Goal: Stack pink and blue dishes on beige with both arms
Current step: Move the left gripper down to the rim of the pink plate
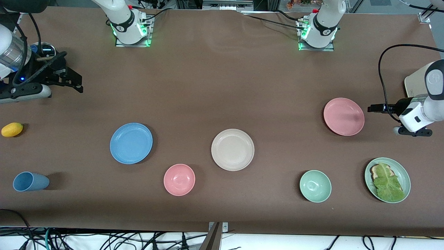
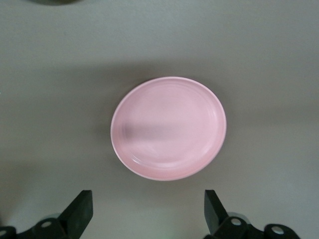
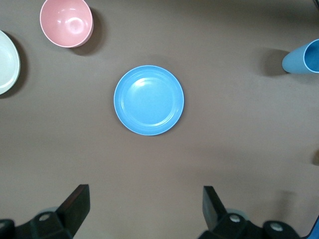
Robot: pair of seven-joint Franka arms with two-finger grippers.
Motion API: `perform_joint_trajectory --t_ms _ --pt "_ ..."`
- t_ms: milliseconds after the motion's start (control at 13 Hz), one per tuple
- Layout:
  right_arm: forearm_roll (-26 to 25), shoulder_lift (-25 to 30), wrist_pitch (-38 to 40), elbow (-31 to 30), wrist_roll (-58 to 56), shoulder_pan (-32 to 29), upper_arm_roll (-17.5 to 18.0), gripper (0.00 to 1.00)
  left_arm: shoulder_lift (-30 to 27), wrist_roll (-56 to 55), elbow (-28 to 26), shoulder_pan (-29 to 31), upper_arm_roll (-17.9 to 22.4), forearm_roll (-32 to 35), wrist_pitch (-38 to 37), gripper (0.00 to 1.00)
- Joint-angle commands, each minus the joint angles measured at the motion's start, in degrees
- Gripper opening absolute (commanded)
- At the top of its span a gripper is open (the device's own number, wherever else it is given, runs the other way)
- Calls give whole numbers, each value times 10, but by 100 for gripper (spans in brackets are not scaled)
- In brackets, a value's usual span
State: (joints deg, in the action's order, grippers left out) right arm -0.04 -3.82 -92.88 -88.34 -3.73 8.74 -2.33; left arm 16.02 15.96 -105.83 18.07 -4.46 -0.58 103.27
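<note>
The sky-blue plate (image 1: pixel 131 143) (image 3: pixel 149 100) lies flat toward the right arm's end of the table. The beige plate (image 1: pixel 232 149) lies mid-table, its edge showing in the right wrist view (image 3: pixel 7 62). The pale pink plate (image 1: pixel 343 116) (image 2: pixel 168 128) lies toward the left arm's end. All three are bare and apart. My left gripper (image 1: pixel 376 108) (image 2: pixel 148 214) hangs open over bare table beside the pink plate, holding nothing. My right gripper (image 1: pixel 79 83) (image 3: pixel 144 211) hangs open and empty over bare table at the right arm's end, well short of the blue plate.
A pink bowl (image 1: pixel 179 179) sits nearer the camera between the blue and beige plates. A green bowl (image 1: pixel 315 186) and a green plate with lettuce on toast (image 1: pixel 402 173) lie nearer than the pink plate. A blue cup (image 1: pixel 30 181), a lemon (image 1: pixel 12 129) and a cream toaster (image 1: pixel 414 83) stand at the table's ends.
</note>
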Motion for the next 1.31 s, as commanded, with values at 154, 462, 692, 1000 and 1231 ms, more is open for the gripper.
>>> perform_joint_trajectory --t_ms 154,462,692,1000,1231 --pt "4 5 8 1 3 0 0 100 -49 84 -104 22 2 -28 128 99" --pt "4 5 8 1 3 0 0 100 -61 129 -189 34 15 -56 256 98" --pt "4 5 8 1 3 0 0 100 -30 199 -214 68 15 -107 303 98" --pt "4 5 7 1 3 0 0 100 22 274 -212 90 14 -166 329 98" --pt "5 4 7 1 3 0 0 100 56 320 -212 91 13 -209 365 97"
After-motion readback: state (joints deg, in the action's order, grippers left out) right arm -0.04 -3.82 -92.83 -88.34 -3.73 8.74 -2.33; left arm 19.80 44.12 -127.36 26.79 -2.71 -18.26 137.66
